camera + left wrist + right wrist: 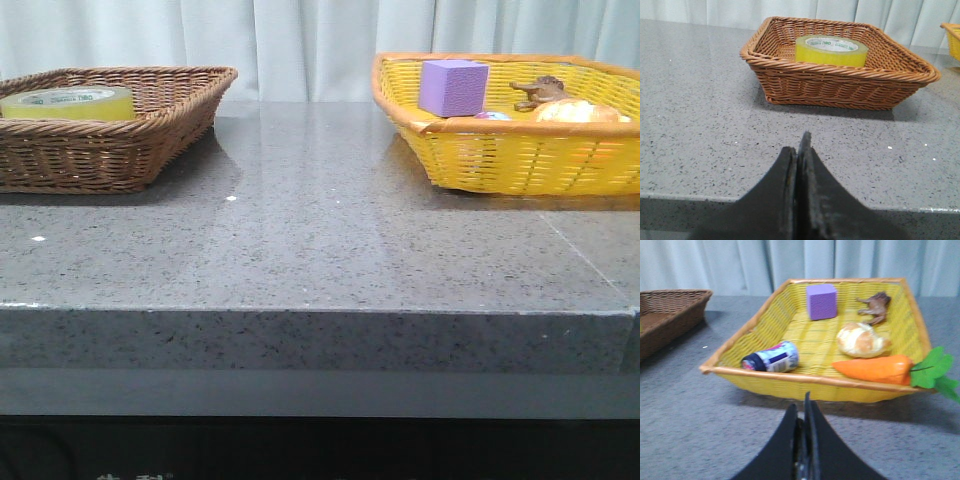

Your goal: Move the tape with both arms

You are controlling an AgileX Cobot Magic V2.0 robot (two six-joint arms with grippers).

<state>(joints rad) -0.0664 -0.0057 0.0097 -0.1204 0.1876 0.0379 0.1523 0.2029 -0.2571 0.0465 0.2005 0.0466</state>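
The yellow tape roll (pixel 70 102) lies flat in the brown wicker basket (pixel 150 120) at the far left of the table. It also shows in the left wrist view (pixel 831 50), white core with green lettering facing up. My left gripper (pixel 799 145) is shut and empty, low over the table's front edge, well short of the brown basket (pixel 840 85). My right gripper (pixel 802 402) is shut and empty, just in front of the yellow basket (pixel 810 385). Neither gripper shows in the front view.
The yellow basket (pixel 520 150) at the far right holds a purple cube (pixel 453 87), a brown toy animal (pixel 538 91), a bread roll (pixel 862 339), a can (pixel 771 358) and a toy carrot (pixel 875 367). Grey stone table (pixel 320 230) lies between the baskets.
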